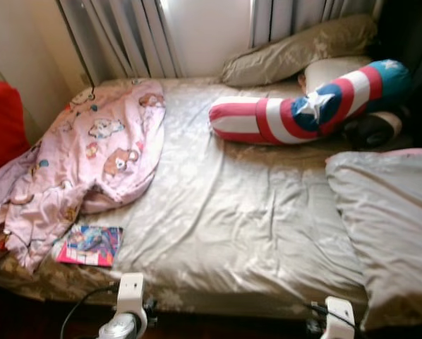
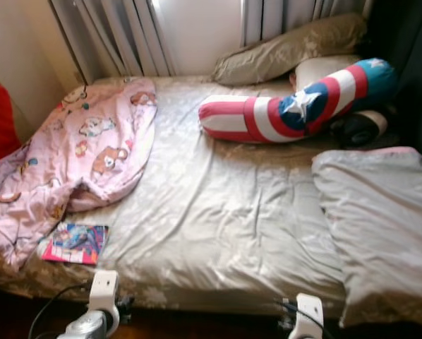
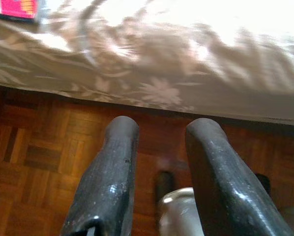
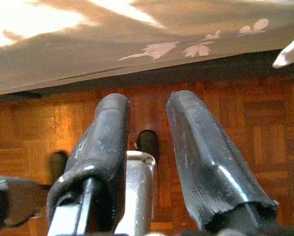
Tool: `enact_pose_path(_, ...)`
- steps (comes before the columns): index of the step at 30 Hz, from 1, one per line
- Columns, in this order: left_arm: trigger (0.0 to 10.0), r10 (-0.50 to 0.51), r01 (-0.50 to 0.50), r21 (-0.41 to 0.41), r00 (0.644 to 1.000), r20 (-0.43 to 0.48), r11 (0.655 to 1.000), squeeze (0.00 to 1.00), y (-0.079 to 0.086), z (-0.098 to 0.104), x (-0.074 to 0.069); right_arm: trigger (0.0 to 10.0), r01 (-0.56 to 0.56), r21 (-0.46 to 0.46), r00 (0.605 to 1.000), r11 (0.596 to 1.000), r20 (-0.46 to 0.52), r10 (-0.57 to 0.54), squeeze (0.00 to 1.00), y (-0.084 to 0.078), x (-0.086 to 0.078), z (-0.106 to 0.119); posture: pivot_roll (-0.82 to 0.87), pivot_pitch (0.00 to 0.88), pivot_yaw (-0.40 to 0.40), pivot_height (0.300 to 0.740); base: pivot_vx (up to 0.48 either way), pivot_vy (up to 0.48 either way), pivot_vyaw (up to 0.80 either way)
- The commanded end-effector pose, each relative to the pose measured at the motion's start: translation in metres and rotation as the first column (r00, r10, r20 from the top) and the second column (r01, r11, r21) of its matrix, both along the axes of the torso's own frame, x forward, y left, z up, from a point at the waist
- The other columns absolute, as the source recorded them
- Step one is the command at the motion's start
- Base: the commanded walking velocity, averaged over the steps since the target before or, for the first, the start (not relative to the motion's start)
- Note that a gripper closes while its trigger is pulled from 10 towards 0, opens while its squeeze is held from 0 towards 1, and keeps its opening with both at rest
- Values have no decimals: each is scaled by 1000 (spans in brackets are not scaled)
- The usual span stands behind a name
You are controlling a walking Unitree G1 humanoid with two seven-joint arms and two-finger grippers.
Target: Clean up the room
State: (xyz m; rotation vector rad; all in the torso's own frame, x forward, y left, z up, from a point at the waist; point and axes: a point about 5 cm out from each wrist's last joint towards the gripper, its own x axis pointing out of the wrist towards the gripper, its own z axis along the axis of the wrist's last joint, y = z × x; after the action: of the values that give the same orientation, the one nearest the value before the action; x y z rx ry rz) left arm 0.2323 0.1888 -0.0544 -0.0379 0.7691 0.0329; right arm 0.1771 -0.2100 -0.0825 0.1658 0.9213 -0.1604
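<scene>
A pink blanket (image 1: 91, 152) printed with cartoon animals lies crumpled over the bed's left side and hangs off its left edge. A colourful magazine (image 1: 89, 245) lies flat on the sheet near the front left corner; its corner (image 3: 16, 8) shows in the left wrist view. My left gripper (image 3: 159, 128) hangs low over the parquet floor in front of the bed's edge, open and empty. My right gripper (image 4: 147, 101) hangs the same way further right, open and empty. Both arms (image 1: 130, 304) (image 1: 336, 316) reach the bottom of the head views.
The bed (image 1: 239, 212) has a wrinkled beige sheet. A red, white and blue star bolster (image 1: 303, 109) and an olive pillow (image 1: 296, 49) lie at the head. A grey folded quilt (image 1: 391, 219) covers the right side. A red cushion (image 1: 1, 123) stands at left. Curtains (image 1: 126, 35) hang behind.
</scene>
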Motion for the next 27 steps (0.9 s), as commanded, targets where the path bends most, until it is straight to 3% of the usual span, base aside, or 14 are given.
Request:
enact_pose_path(1, 10000, 22, -21, 33, 998, -50, 999, 0, 11, -7, -13, 10000, -9, 20, 1000, 1000, -23, 10, 0, 11, -4, -4, 7, 74, 57, 740, 0, 480, 0)
enact_pose_path(13, 10000, 32, -28, 39, 994, -105, 999, 0, 10, -16, -27, 10000, -55, 21, 997, 998, -47, 56, 0, 16, -9, -7, 2, 93, 53, 740, 0, 480, 0)
enact_pose_path(27, 10000, 74, -68, 46, 985, -153, 997, 0, 19, -23, -43, 10000, -101, -16, 988, 995, -117, 98, 0, -7, -28, -11, 2, 115, 45, 740, 0, 480, 0)
